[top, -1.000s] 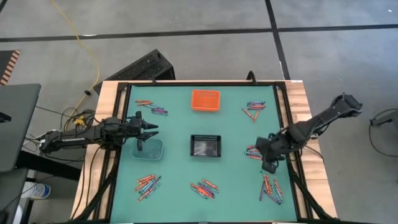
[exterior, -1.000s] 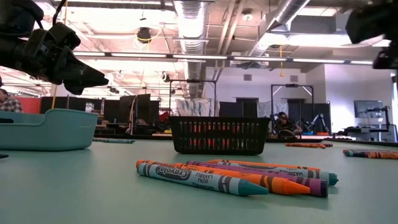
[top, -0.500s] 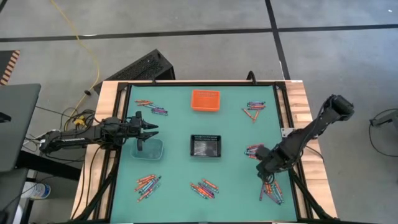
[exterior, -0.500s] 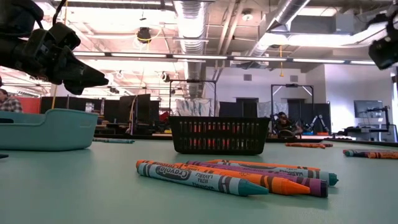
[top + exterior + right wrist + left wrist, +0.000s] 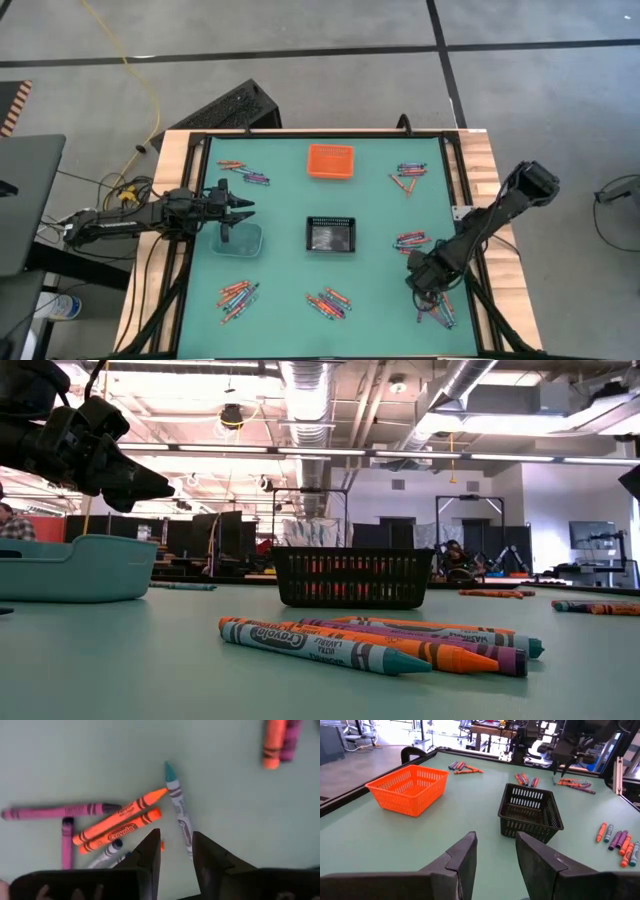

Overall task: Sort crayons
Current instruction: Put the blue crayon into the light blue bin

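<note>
Crayons lie on the green table in several small heaps: near right [image 5: 438, 309], right middle [image 5: 408, 241], near middle [image 5: 328, 302], near left [image 5: 236, 295], and two at the far side. My right gripper [image 5: 424, 288] points down, open, just above the near-right heap. In its wrist view the fingers [image 5: 176, 847] stand on either side of the lower end of a teal crayon [image 5: 177, 802] without touching it. Two orange crayons [image 5: 120, 822] lie beside it. My left gripper [image 5: 247, 208] waits open, level, above the clear bin [image 5: 240, 240].
An orange bin [image 5: 331, 161] stands at the far middle and a black mesh bin [image 5: 331, 234] in the table's centre. Purple crayons [image 5: 55, 812] lie beside the orange ones. A raised black rim [image 5: 455, 200] runs around the table.
My right gripper has come down and toward the table's near edge, from beside the right-middle heap to just over the near-right heap, tipping to point more steeply down. The crayons and bins lie as before.
</note>
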